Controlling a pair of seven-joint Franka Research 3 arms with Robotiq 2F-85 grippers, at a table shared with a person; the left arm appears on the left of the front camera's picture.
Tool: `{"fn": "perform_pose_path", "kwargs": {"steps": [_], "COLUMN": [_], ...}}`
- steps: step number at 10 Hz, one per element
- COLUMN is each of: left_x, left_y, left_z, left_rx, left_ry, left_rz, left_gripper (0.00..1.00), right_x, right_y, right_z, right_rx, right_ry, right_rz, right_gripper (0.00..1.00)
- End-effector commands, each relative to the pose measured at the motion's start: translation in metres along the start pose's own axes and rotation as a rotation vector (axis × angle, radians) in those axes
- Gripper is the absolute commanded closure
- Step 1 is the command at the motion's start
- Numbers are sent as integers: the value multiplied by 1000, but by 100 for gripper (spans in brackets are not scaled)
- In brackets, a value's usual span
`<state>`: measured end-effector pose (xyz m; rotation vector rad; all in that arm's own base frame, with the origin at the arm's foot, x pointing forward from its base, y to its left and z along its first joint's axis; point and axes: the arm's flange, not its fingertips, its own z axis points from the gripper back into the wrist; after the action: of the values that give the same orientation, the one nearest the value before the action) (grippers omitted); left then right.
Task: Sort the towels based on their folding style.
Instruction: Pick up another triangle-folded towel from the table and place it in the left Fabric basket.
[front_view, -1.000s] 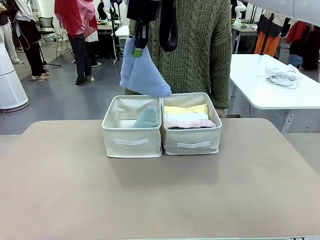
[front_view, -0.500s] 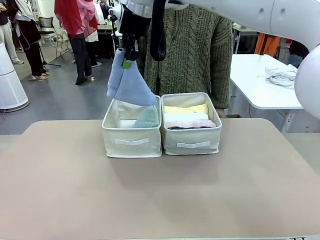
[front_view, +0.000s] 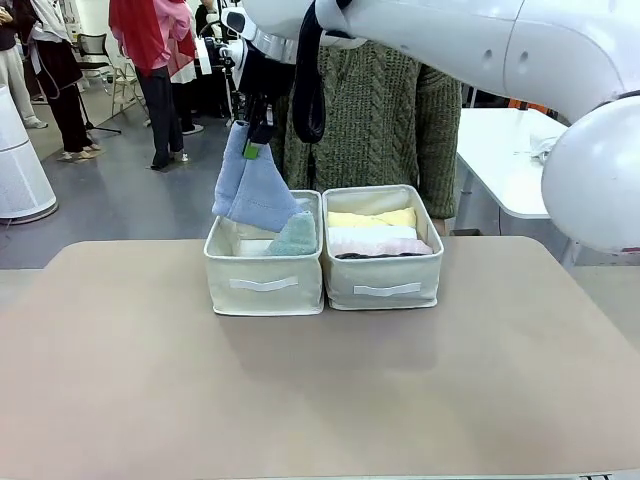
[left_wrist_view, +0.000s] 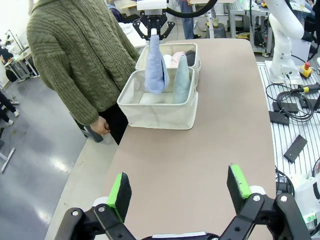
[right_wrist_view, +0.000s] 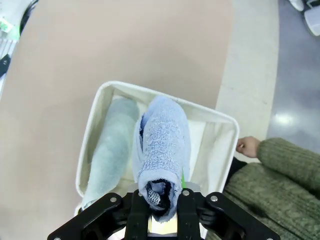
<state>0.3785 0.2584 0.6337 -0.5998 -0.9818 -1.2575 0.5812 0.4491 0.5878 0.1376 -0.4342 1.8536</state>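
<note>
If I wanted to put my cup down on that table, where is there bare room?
The whole near stretch of the brown table in front of the two beige fabric bins is bare, as are both sides. It is crowded above the left bin, where the periwinkle blue towel hangs.

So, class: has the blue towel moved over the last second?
Yes. The blue towel, held by the right gripper, has dropped and shifted left, now dipping into the left bin.

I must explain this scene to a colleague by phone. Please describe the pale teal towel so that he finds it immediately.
Two beige fabric bins stand side by side on the table. The pale teal towel stands in the left one, folded to a triangle, point up. The periwinkle blue towel hangs above it from the right gripper; the other bin holds rolled towels.
</note>
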Motion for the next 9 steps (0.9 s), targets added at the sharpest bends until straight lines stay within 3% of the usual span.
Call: {"fn": "perform_pose_path", "kwargs": {"steps": [1, 3, 4, 9], "left_x": [1, 1, 1, 1], "left_y": [-1, -1, -1, -1], "left_z": [1, 1, 1, 1], "left_rx": [4, 4, 4, 4], "left_ry": [-8, -8, -8, -8], "left_rz": [-5, -5, -5, -5], "left_gripper": [0, 0, 0, 0], "right_x": [12, 11, -4, -7], "right_y": [-26, -29, -3, -6], "right_z": [1, 3, -10, -17], "right_rx": [21, 41, 22, 39], "right_ry": [37, 72, 14, 24], "right_rz": [-52, -167, -45, -87], "right_gripper": [82, 82, 82, 82]}}
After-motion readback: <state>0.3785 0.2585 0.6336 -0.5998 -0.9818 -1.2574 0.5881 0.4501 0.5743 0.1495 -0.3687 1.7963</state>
